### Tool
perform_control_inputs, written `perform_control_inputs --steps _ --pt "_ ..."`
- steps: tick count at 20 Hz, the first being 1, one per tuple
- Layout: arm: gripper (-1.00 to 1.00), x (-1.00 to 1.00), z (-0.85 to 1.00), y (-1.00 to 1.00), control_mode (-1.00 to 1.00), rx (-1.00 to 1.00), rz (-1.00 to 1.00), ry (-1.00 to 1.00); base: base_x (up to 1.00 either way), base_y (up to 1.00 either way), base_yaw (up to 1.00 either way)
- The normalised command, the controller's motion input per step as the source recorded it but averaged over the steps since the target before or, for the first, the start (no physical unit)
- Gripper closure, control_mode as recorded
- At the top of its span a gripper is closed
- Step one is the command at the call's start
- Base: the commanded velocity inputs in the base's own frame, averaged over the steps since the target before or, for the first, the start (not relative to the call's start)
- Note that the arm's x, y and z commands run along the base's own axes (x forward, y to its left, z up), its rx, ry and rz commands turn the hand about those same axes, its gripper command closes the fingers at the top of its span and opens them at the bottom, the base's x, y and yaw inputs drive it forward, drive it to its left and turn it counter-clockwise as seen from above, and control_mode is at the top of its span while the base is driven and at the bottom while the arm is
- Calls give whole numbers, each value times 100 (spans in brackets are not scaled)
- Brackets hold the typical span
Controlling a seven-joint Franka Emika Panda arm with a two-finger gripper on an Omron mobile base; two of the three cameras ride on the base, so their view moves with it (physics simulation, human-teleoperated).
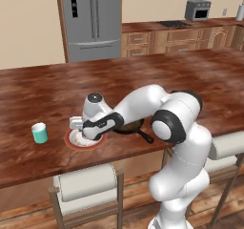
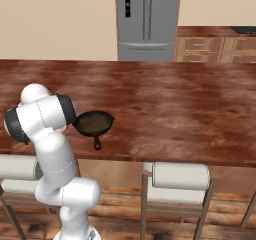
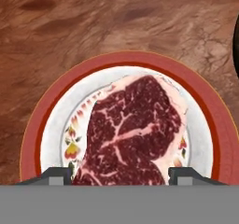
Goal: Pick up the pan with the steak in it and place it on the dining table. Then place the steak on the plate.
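One steak [image 3: 133, 134] lies on the one plate [image 3: 32, 139], long axis running 1 to 7 o'clock. The gripper [image 3: 119, 175] hovers above, fingers spread wide, holding nothing. One pan [image 2: 93, 122] on the dining table [image 2: 175, 104], handle toward 6.

Both base views look forward and down from behind the arm, one from each side, sharing the table [image 1: 47, 87] and pan [image 2: 93, 122]. The hand view looks straight down, close over the plate [image 3: 51, 101] and steak [image 3: 130, 129].
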Motion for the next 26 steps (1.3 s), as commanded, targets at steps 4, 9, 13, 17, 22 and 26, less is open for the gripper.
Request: perform_control_inputs --steps 4,9,13,17,22,26 --pt "-100 0 42 0 -100 6 -4 -3 0 0 0" --pt "-100 0 47 -3 -100 5 -3 -3 0 0 0" --pt "-100 -23 70 -18 -100 12 -1 -10 0 0 0" --pt "-100 -62 54 -44 -100 15 0 -12 0 0 0" --pt "-100 -75 38 -63 -100 18 0 -18 0 0 0" --pt "-100 -48 0 -65 -100 16 0 -27 0 0 0"
